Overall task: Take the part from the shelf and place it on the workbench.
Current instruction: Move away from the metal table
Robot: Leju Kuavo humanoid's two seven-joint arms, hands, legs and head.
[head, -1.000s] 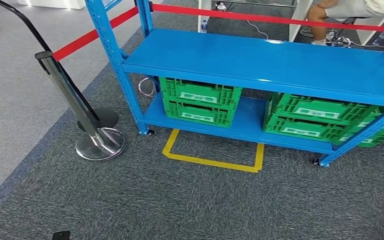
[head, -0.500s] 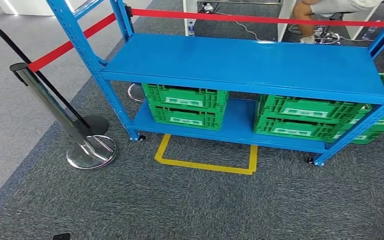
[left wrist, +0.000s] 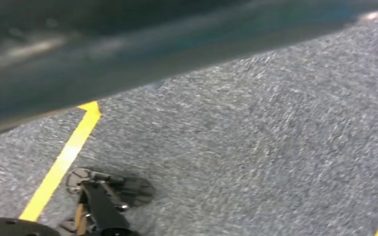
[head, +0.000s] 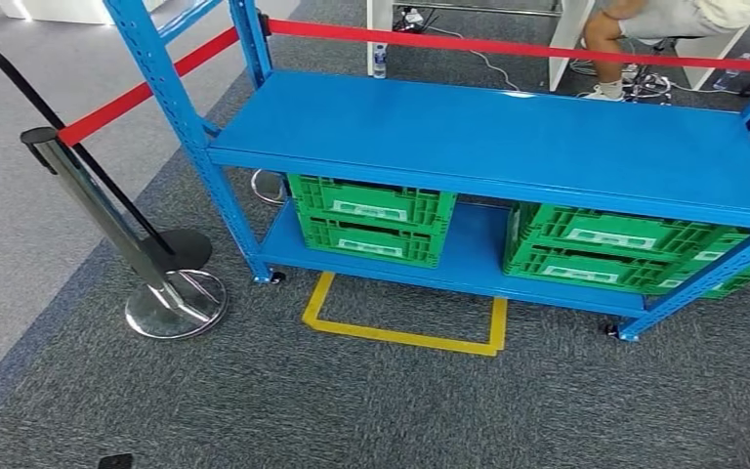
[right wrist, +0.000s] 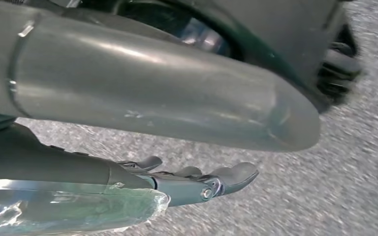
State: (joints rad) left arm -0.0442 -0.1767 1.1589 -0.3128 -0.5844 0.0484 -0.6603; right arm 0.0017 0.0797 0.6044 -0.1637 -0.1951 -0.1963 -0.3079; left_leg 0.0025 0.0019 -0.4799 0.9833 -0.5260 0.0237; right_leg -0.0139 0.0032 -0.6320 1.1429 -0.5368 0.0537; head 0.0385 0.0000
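Note:
A blue metal shelf (head: 508, 137) stands ahead of me in the head view, and its middle board is bare. Green crates (head: 371, 220) (head: 605, 249) sit on its bottom board, their contents hidden from here. I cannot make out any part. In the right wrist view my right hand (right wrist: 192, 182) hangs over grey carpet with its dark fingers stretched out, holding nothing. A dark blurred shape (left wrist: 128, 39) crosses the left wrist view above the carpet, and I cannot tell how my left hand's fingers stand.
A yellow tape outline (head: 405, 337) marks the carpet in front of the shelf. A chrome barrier post (head: 107, 215) leans at the left, and its red belt (head: 508, 44) runs behind the shelf. A seated person's legs (head: 625, 29) show at the back right.
The whole head picture has shifted, so the camera has moved: the shelf now sits a little further left and lower than a second ago. Nothing on the shelf has moved.

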